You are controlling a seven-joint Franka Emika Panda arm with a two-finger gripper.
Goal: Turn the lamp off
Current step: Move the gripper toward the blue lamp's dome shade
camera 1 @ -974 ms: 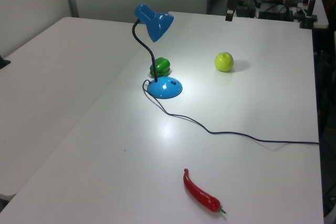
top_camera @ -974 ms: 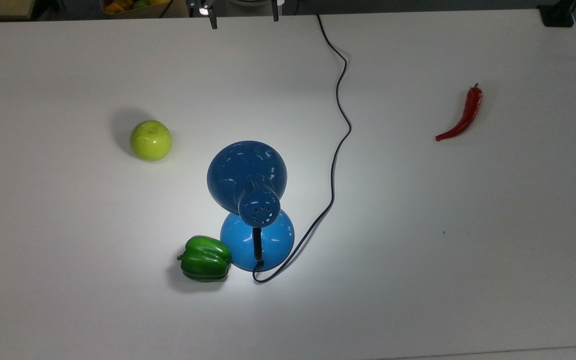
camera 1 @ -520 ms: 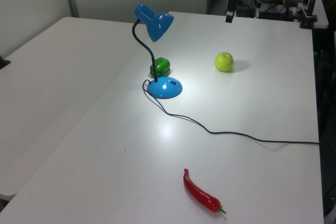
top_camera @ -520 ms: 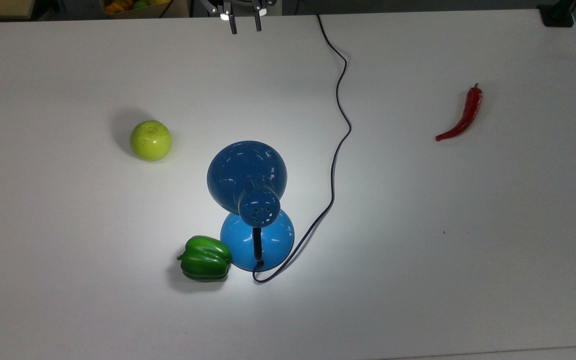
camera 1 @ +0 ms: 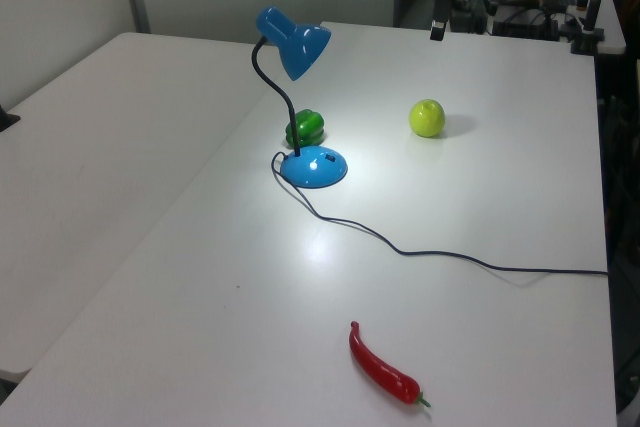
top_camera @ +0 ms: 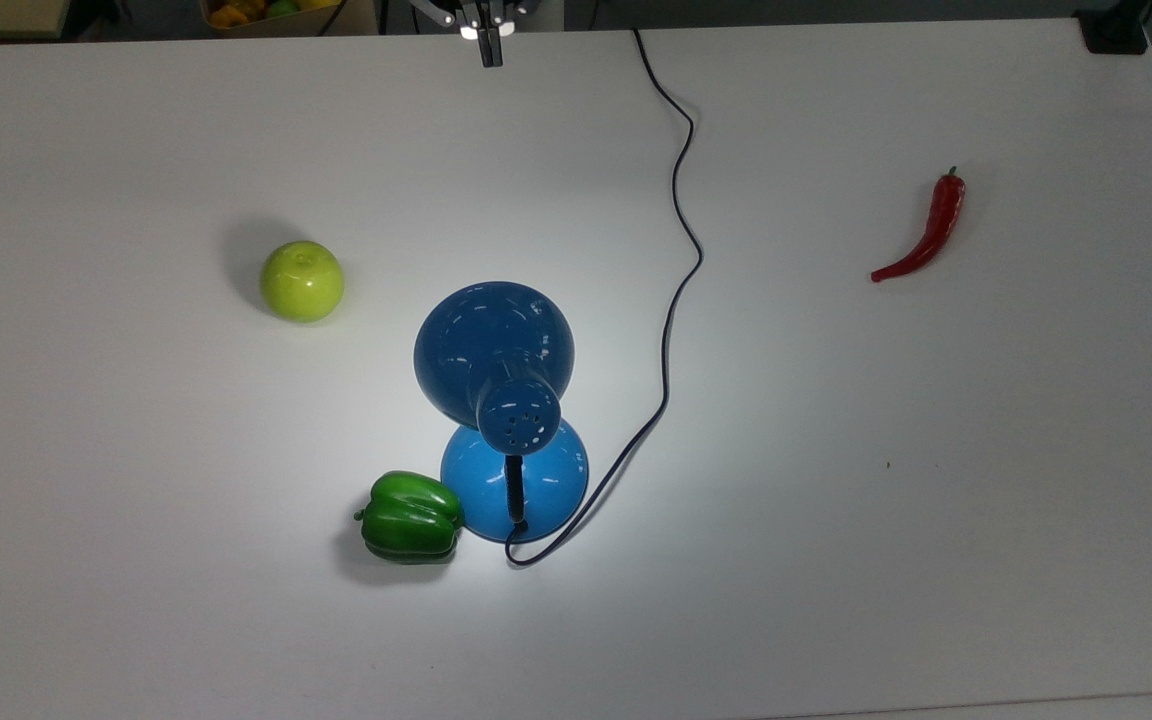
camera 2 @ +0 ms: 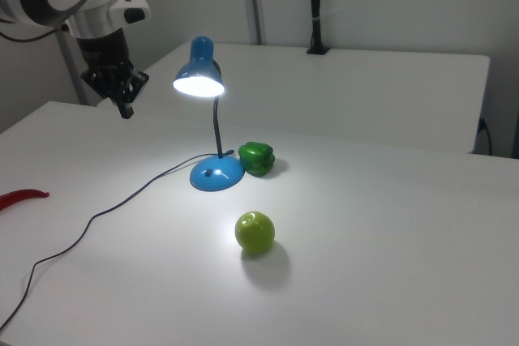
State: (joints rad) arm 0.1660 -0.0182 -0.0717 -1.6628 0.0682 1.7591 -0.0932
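The blue lamp (top_camera: 493, 350) stands mid-table with its bell shade leaning over the round base (top_camera: 551, 480). It is lit: the bulb glows under the shade (camera 2: 199, 79) and a bright pool lies on the table around the base (camera 1: 315, 167). Its thin dark cord (top_camera: 676, 300) winds from the base toward the top view's top edge. My gripper (top_camera: 489, 55) hangs in the air above the table's far edge at the top view's top, well away from the lamp, fingers pressed together and holding nothing. It also appears as the gripper (camera 1: 437, 29) and the gripper (camera 2: 126, 109).
A green bell pepper (top_camera: 410, 517) sits right beside the lamp base on the top view's left. A green apple (top_camera: 302, 281) lies further left, and a red chili (top_camera: 926, 235) far right. The white table (top_camera: 836, 560) is bare elsewhere.
The gripper's fingers have come together from wide apart to shut, staying near the top view's top edge. The lamp and the other objects have not moved.
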